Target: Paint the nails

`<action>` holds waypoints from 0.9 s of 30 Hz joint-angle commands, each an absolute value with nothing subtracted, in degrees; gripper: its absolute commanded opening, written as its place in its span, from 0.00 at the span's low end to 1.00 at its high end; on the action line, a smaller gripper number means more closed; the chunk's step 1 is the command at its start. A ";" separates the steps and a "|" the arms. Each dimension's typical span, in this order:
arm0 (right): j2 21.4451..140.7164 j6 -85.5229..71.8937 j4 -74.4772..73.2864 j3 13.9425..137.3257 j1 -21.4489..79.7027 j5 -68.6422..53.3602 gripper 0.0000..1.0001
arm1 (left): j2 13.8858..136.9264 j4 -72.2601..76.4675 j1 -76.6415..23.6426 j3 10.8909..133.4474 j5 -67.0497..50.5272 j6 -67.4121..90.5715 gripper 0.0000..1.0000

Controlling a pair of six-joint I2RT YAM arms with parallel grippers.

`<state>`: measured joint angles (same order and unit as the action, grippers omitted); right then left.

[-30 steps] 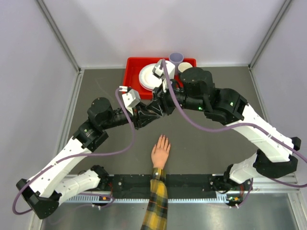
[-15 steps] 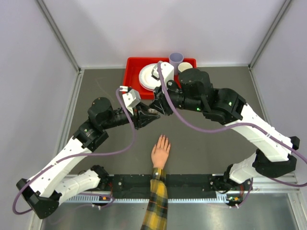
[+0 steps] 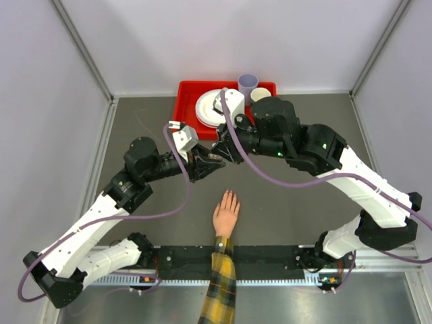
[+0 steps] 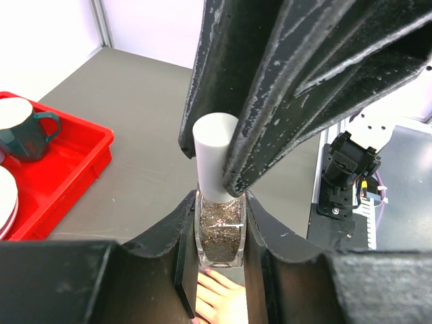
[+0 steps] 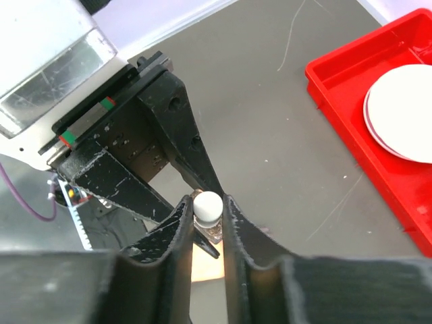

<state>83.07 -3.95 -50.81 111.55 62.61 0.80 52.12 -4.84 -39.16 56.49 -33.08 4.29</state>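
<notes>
Nails (image 3: 229, 194) are pink as far as I can see, and the step in hand is uncapping. Left gripper (image 4: 219, 216) is clamped tight on the glass body of the bottle (image 4: 219, 237), which has dark glittery polish inside and is held upright off the table. Right gripper (image 5: 206, 204) comes in from above, jaws nearly closed and pressed on both sides of the pale cap (image 4: 214, 152), so it has the cap and nothing else. The 2 grippers meet mid-table, between the red tray (image 3: 185, 101) at the far edge and the hand (image 3: 226, 217). That hand lies flat, palm down, close to the arm bases, its 5 fingers pointing toward the bottle, and the plaid sleeve (image 3: 219, 290) runs off the near edge. Next, my read: right twists the cap off while left holds the glass against the torque, then lifts straight up so whatever brush hangs under the cap clears the neck, then comes down to a nail. Risk: the bottle spinning in the left jaws.
</notes>
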 commanded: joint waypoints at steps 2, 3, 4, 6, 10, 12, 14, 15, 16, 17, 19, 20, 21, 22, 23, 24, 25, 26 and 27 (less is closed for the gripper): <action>82.88 -3.25 -49.75 114.17 63.19 1.14 0.04 | 52.29 -2.81 -39.29 59.15 -33.22 3.87 0.00; 82.97 -3.16 -49.66 114.26 63.19 1.58 0.00 | 52.21 -2.81 -39.29 59.15 -33.14 3.87 0.00; 82.79 -3.16 -49.57 114.26 63.19 2.10 0.00 | 52.21 -2.81 -39.37 59.15 -32.96 3.78 0.00; 82.44 -3.08 -48.78 114.17 63.19 3.51 0.00 | 52.12 -2.90 -39.29 58.98 -32.52 3.78 0.00; 81.21 -2.81 -46.85 114.00 63.19 5.45 0.00 | 52.38 -2.73 -39.29 58.45 -31.99 3.78 0.00; 80.86 -2.38 -46.76 114.08 63.19 5.71 0.00 | 52.56 -2.46 -39.29 58.36 -32.08 3.95 0.00; 80.86 -2.20 -46.93 114.34 63.19 5.45 0.00 | 52.65 -2.46 -39.29 58.36 -32.25 3.96 0.00; 80.69 -2.20 -47.19 114.26 63.19 5.62 0.00 | 52.56 -2.37 -39.29 58.36 -32.34 3.96 0.00; 80.60 -2.20 -47.02 114.26 63.19 5.80 0.00 | 52.73 -2.46 -39.29 58.36 -32.34 3.87 0.00; 80.42 -2.11 -47.02 114.17 63.28 5.63 0.00 | 52.73 -2.37 -39.29 58.45 -32.34 3.87 0.00; 80.16 -2.11 -46.93 114.08 63.28 5.62 0.00 | 52.82 -2.29 -39.29 58.36 -32.43 3.96 0.00; 80.07 -2.11 -46.85 113.91 63.19 5.62 0.00 | 52.82 -2.37 -39.29 58.36 -32.43 3.96 0.00; 79.89 -2.20 -46.85 113.82 63.19 5.62 0.00 | 52.82 -2.37 -39.29 58.36 -32.43 3.96 0.00; 79.81 -2.02 -46.85 113.82 63.19 5.97 0.00 | 52.82 -2.37 -39.29 58.36 -32.43 3.87 0.00; 79.72 -1.93 -46.93 113.82 63.19 6.24 0.00 | 52.82 -2.46 -39.29 58.36 -32.43 3.87 0.00; 79.63 -1.85 -46.93 113.64 63.19 6.33 0.00 | 52.74 -2.46 -39.29 58.27 -32.34 3.87 0.00; 79.28 -1.85 -46.67 113.56 63.19 6.50 0.00 | 52.65 -2.46 -39.29 58.18 -32.43 3.87 0.00; 79.36 -1.85 -46.67 113.47 63.28 6.42 0.00 | 52.73 -2.46 -39.29 58.10 -32.34 3.87 0.00; 79.28 -1.85 -46.58 113.47 63.28 6.42 0.00 | 52.73 -2.46 -39.29 58.10 -32.34 3.87 0.00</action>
<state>81.89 -2.94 -49.04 111.55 62.85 4.32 52.93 -4.84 -39.16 56.51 -32.08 4.32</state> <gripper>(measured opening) 0.181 0.314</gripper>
